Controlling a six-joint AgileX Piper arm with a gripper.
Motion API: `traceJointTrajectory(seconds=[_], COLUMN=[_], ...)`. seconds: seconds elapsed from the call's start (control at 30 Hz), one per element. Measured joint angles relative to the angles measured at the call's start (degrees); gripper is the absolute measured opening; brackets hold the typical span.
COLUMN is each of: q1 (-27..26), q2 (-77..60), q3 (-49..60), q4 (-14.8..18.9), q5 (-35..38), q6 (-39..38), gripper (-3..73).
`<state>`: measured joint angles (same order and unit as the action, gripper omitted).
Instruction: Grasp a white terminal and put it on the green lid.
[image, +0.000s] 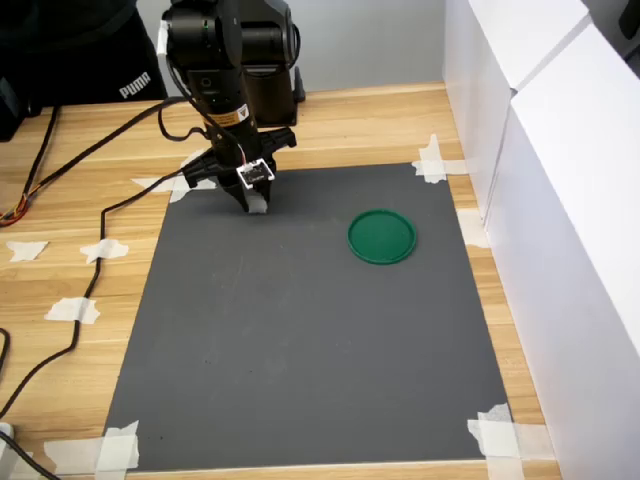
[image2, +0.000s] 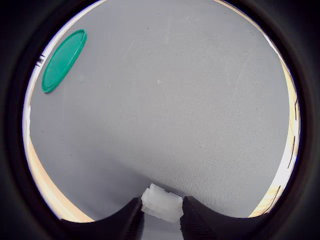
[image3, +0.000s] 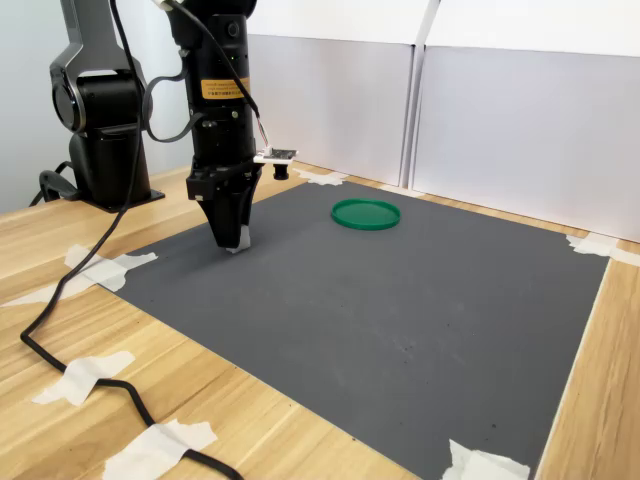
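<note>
In the wrist view the white terminal (image2: 161, 201), a tiny pale block, sits between the two dark fingertips of my gripper (image2: 161, 212), which is shut on it. In both exterior views the gripper (image: 257, 203) (image3: 235, 240) points straight down, its tips right at the grey mat's far-left part in the first exterior view. The terminal itself shows as a small white piece there. The green lid (image: 381, 237) (image3: 365, 214) (image2: 63, 60) lies flat on the mat, well apart from the gripper, to its right in both exterior views.
The grey mat (image: 300, 340) is taped to a wooden table (image: 60, 290) with white tape pieces (image: 104, 250). White panels (image: 560, 200) wall off the first exterior view's right. A black cable (image3: 60, 350) trails over the table from the arm base (image3: 100, 130).
</note>
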<state>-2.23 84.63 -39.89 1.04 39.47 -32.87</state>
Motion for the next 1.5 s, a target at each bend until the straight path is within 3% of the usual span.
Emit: traceJointTrajectory(seconds=[0.27, 0.57, 1.03, 1.5], q1=[0.7, 10.3, 25.9, 30.4], q2=[-3.9, -5.4, 0.8, 9.8], q3=[-6.0, -21.7, -23.5, -23.6], q4=[0.7, 1.7, 1.6, -0.6], q5=[5.7, 18.0, 19.4, 14.2], q6=[-0.3, -0.6, 5.1, 5.9], gripper=[27.9, 27.9, 27.9, 27.9])
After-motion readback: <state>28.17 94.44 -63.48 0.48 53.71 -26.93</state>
